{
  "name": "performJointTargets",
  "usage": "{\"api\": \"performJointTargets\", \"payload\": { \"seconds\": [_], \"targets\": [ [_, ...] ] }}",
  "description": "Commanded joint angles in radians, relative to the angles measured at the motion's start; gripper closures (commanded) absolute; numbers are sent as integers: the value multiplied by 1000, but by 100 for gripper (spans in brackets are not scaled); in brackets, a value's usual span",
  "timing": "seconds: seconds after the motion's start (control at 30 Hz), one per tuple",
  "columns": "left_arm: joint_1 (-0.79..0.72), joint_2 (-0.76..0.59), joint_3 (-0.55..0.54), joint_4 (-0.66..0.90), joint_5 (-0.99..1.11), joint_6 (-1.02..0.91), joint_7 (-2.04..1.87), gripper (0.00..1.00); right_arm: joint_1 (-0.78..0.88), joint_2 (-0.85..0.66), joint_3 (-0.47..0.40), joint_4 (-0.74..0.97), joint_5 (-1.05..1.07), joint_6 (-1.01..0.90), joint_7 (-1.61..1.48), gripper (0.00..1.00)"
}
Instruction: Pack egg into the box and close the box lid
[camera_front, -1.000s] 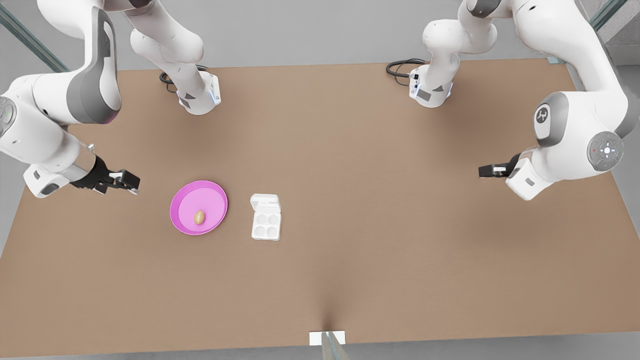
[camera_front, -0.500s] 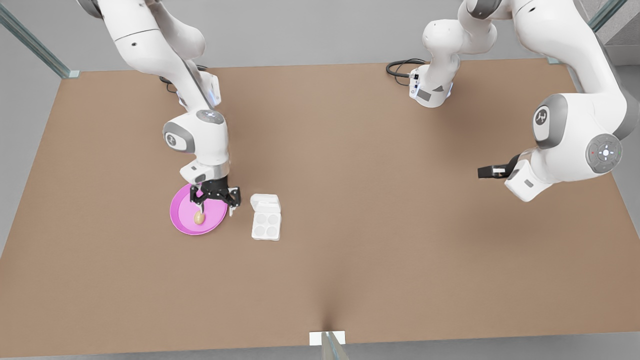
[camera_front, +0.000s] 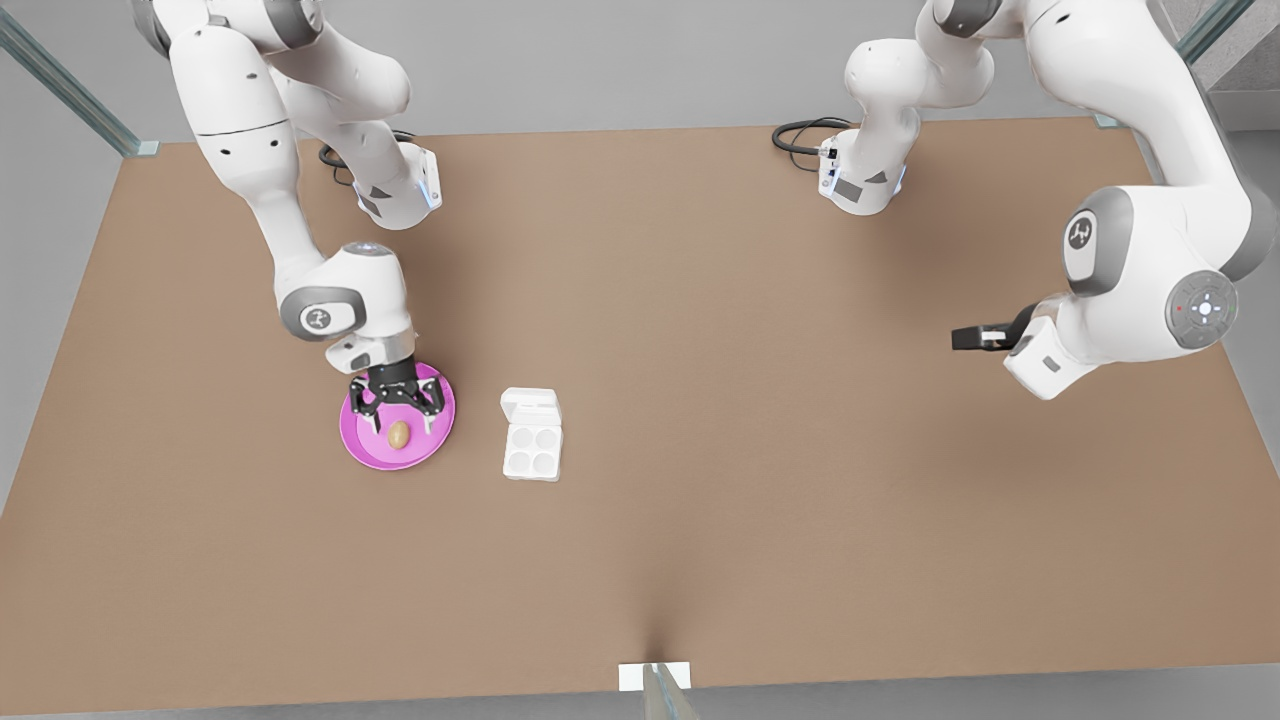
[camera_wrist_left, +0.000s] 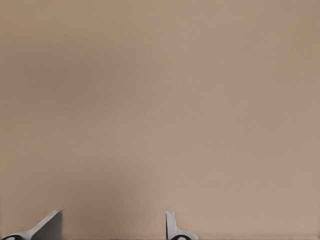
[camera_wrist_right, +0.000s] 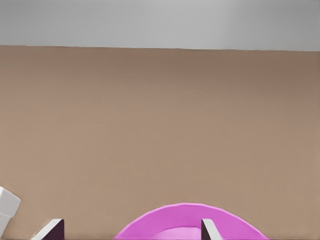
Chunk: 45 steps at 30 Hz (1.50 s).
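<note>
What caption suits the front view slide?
Right hand open above the egg on the pink plate; the open box waits beside it; left hand idle.

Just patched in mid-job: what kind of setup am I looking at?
Likely a simulated two-arm tabletop cell: a bare brown table, a pink plate holding the egg, and the box beside it.

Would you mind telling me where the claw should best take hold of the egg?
Across its narrow middle, from above: the egg lies on its side in the pink plate, and the open right claw already straddles it. The left claw waits.
</note>
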Motion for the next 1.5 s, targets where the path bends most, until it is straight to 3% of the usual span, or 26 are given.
{"api": "performJointTargets", "payload": {
  "seconds": [0.0, 0.13, 0.23, 0.27, 0.5, 0.6, 1.13, 1.23, 1.33, 1.47],
  "targets": [
    [0, 0, -1, 1, 0, 0, 0, 0, -11, 6, 0, -1, -9, 0, 0, 0],
    [-2, 8, -10, -1, -2, 6, 2, 0, -49, 45, 12, 1, -36, 0, 20, 0],
    [-2, 6, -10, 1, -2, 6, 2, 0, -40, 97, 126, 18, -25, -233, 23, 0],
    [-2, 8, -10, 1, -2, 6, 2, 0, -40, 106, 127, 16, -26, -247, 18, 0],
    [-2, 12, -10, 1, -2, 11, 3, 0, -137, 160, 120, 21, -55, -112, 87, 0],
    [-2, 11, -10, 1, 0, 3, 3, 0, -140, 181, 121, 21, -163, -115, 164, 0],
    [-2, 11, -10, 1, 0, 0, 5, 0, -161, 207, 129, 31, -169, -106, 189, 1],
    [-2, 11, -10, 1, 0, 0, 5, 0, -173, 210, 129, 31, -167, -92, 193, 10],
    [-2, 11, -10, 1, 0, 0, 5, 0, -164, 215, 129, 31, -163, -94, 193, 30],
    [-2, 11, -10, 1, 0, 0, 5, 0, -161, 215, 129, 33, -161, -92, 193, 31]
  ]
}}
